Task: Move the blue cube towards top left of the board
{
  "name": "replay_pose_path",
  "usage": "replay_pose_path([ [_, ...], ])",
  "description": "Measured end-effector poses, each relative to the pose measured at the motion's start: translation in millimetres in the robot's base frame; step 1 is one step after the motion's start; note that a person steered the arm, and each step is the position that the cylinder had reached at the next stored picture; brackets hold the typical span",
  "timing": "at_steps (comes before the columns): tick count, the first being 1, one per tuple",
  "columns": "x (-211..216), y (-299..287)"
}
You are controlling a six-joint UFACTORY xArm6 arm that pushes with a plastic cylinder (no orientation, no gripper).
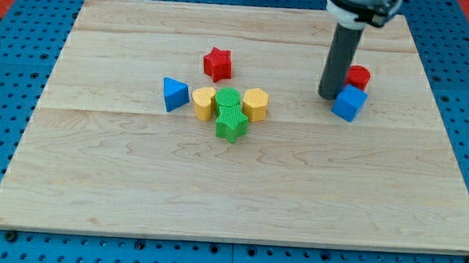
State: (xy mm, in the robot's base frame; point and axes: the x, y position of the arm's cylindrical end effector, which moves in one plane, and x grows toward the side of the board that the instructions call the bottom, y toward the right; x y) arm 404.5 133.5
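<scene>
The blue cube (349, 103) sits on the wooden board (133, 182) at the view's right, just below a red cylinder (359, 75) that touches or nearly touches it. My tip (329, 96) stands right at the cube's left edge, touching or almost touching it, with the rod rising toward the view's top.
A red star (217, 63) lies near the board's middle top. Below it is a cluster: a blue triangle (174, 93), a yellow block (204, 103), a green block (230, 114) and a yellow hexagon (255, 104). A blue pegboard (8, 93) surrounds the board.
</scene>
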Motion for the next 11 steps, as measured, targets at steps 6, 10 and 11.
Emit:
replay_pose_path([
  [6, -2.6, -102.2],
  [10, -97.3, -184.4],
  [11, -114.8, -166.8],
])
